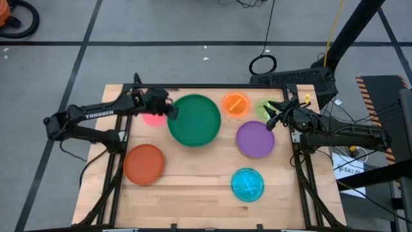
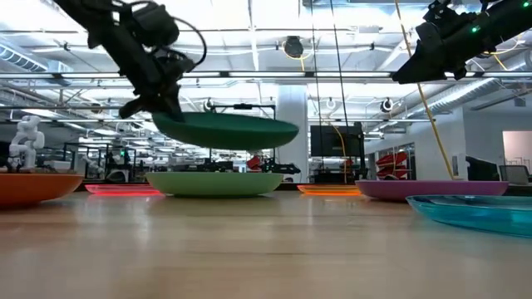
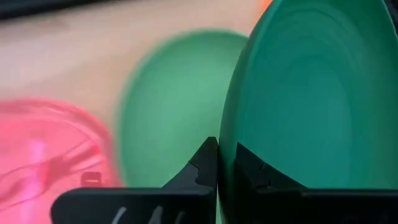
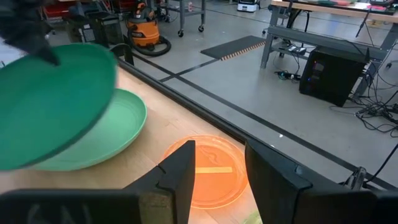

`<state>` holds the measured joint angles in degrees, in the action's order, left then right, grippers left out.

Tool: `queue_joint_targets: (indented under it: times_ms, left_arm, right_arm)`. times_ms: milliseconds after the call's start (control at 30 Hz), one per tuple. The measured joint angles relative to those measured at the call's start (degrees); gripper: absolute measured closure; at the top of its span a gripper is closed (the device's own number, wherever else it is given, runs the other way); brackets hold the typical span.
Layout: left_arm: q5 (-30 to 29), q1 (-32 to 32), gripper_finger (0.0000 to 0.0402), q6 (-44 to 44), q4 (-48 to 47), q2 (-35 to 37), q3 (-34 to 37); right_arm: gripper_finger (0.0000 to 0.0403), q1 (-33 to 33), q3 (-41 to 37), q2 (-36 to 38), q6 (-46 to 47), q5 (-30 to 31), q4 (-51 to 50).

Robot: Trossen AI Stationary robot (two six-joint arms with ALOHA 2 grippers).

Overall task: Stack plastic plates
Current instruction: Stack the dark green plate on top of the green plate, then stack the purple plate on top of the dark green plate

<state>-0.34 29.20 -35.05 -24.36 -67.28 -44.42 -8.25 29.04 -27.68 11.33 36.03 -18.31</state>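
Clamped on the rim of the dark green plate [image 1: 195, 120], the left gripper [image 1: 168, 109] holds that plate in the air over the back middle of the table [image 1: 193, 187]; its fingers [image 3: 202, 168] are pinched tight on the plate's edge, and in the low view the plate [image 2: 226, 131] hangs clear above the light green plate [image 2: 214, 183], which lies flat on the wood directly beneath it. Nearest the front edge sit the translucent blue plate [image 1: 248, 184] on the right and the red-orange plate [image 1: 143, 164] on the left. Farther back, the purple plate [image 1: 255, 138] lies right of the raised one. Beyond that, the pink plate [image 1: 153, 118] shows partly under the left arm, the orange plate [image 1: 235, 104] rests near the back edge, and the lime plate [image 1: 264, 106] is partly covered by the right gripper [image 1: 275, 116], which hovers above it with fingers [image 4: 180, 171] spread apart, holding nothing.
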Motion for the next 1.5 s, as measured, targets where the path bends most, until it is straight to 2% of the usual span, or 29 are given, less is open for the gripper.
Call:
queue_joint_targets:
  times_ms: [167,333,533,1033,1367,1500]
  left_arm:
    - [1.72,7.83,0.0389,3.71,-1.35,-0.02,0.0]
    - [1.86,10.2,0.0388,4.38,-3.78,-1.07,-0.02]
    - [1.78,9.99,0.0362,4.35,-2.39,-3.4,-0.04]
    - [1.33,9.93,0.0348,6.76,-2.34,-4.75,-0.04]
    - [1.31,9.93,0.0267,7.82,-2.34,-4.73,-0.04]
    - [1.38,8.66,0.0254,11.15,-2.21,-4.73,-0.04]
  right_arm:
    - [0.0271,0.0,0.0,0.01,0.0,-0.03,0.0]
    - [0.0271,0.0,0.0,0.0,0.0,-0.04,0.0]
    - [0.0271,0.0,0.0,0.0,0.0,-0.04,0.0]
    - [0.0271,0.0,0.0,0.01,0.0,-0.04,-0.02]
    - [0.0271,-0.02,0.0,0.0,0.0,-0.07,-0.03]
    - [0.0271,0.0,0.0,0.0,0.11,-0.07,-0.04]
